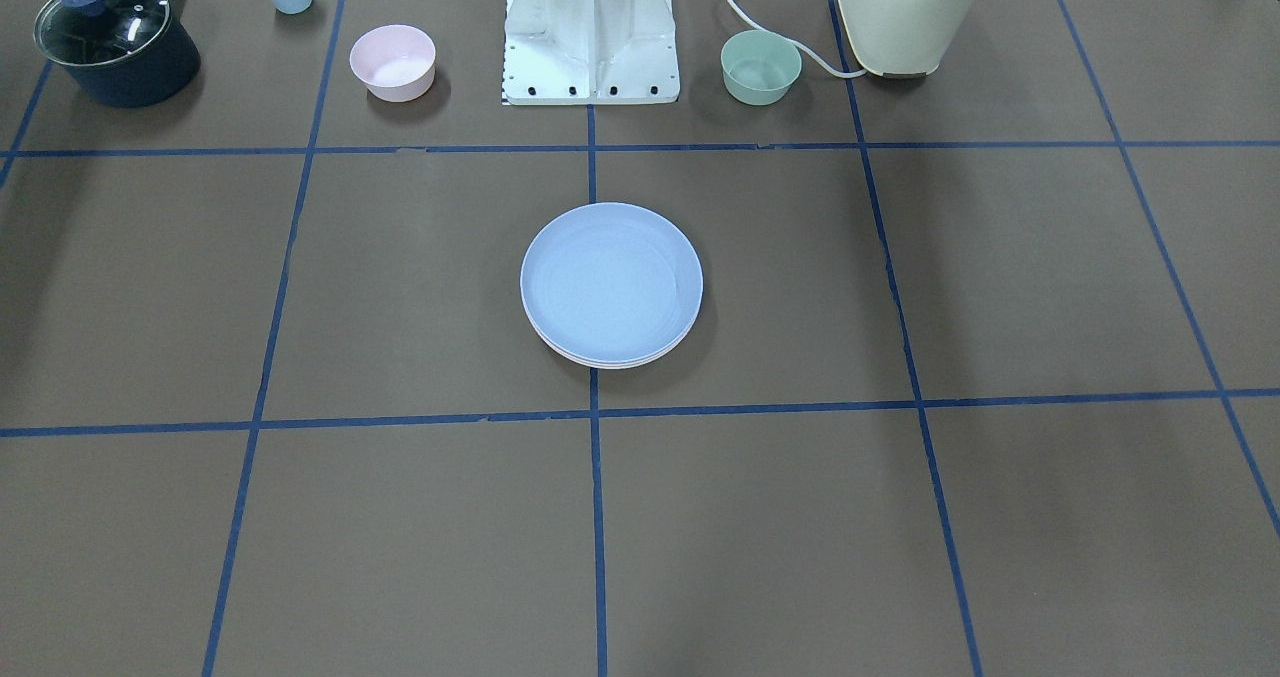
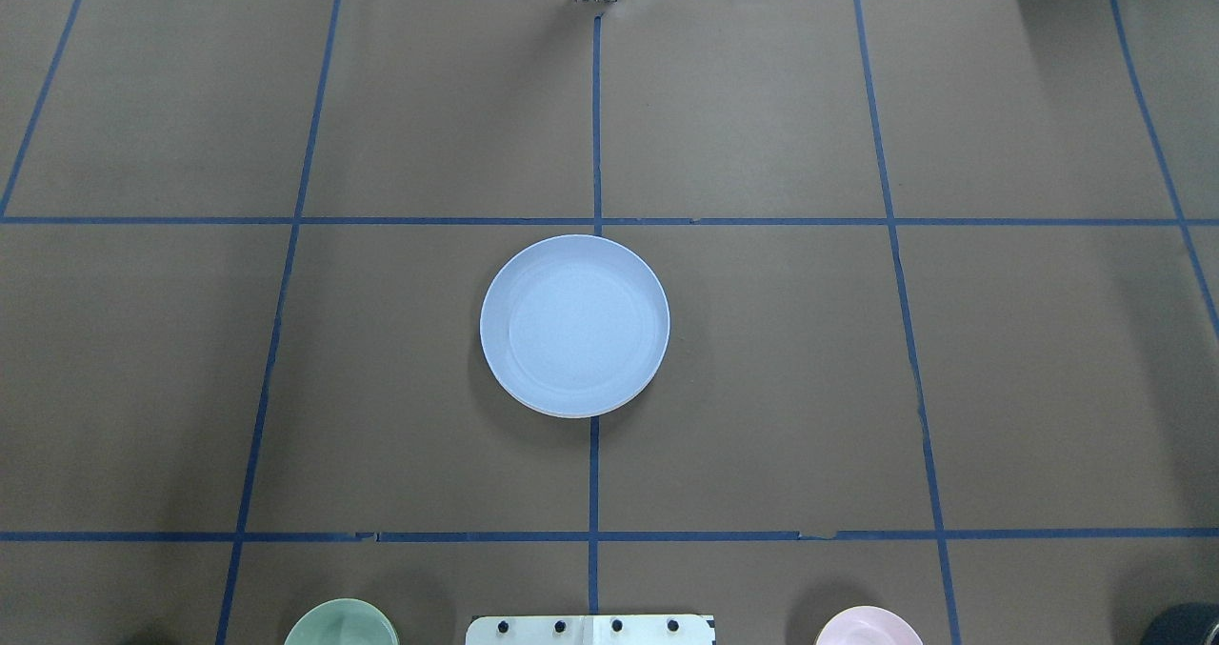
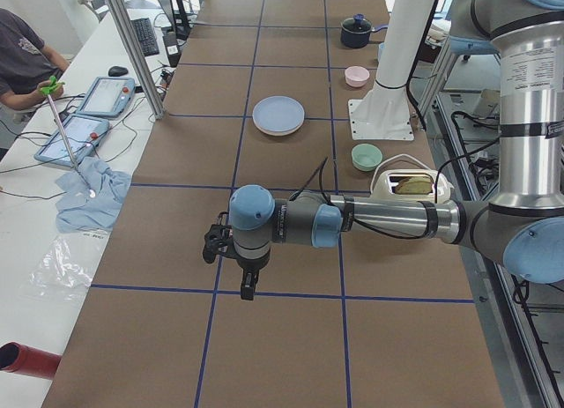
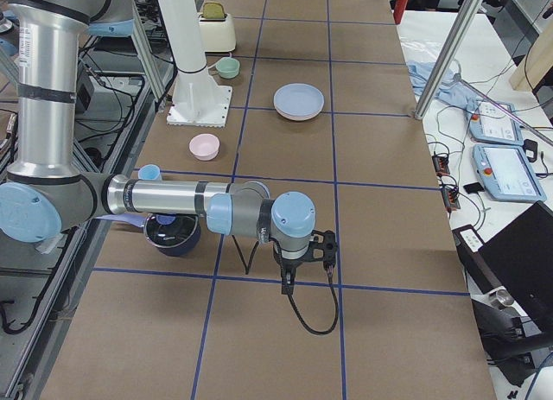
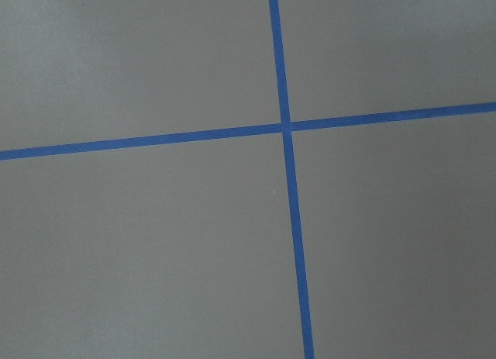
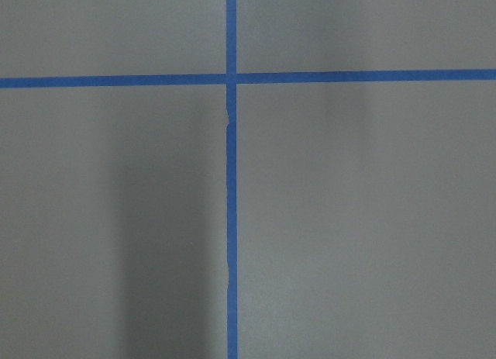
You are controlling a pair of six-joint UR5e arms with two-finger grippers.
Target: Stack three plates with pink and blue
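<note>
I can't tell if left gripper or right gripper is open; the stack under the blue plate looks slightly offset, so a nudge could slide it.

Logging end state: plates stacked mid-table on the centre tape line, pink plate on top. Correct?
No: the top plate is the light blue plate, not pink, as the front-facing view shows. The stack does sit mid-table on the centre tape line.

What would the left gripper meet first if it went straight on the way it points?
Most likely the table: the left gripper points down, and its wrist view shows only brown surface and a tape cross, nothing else.
</note>
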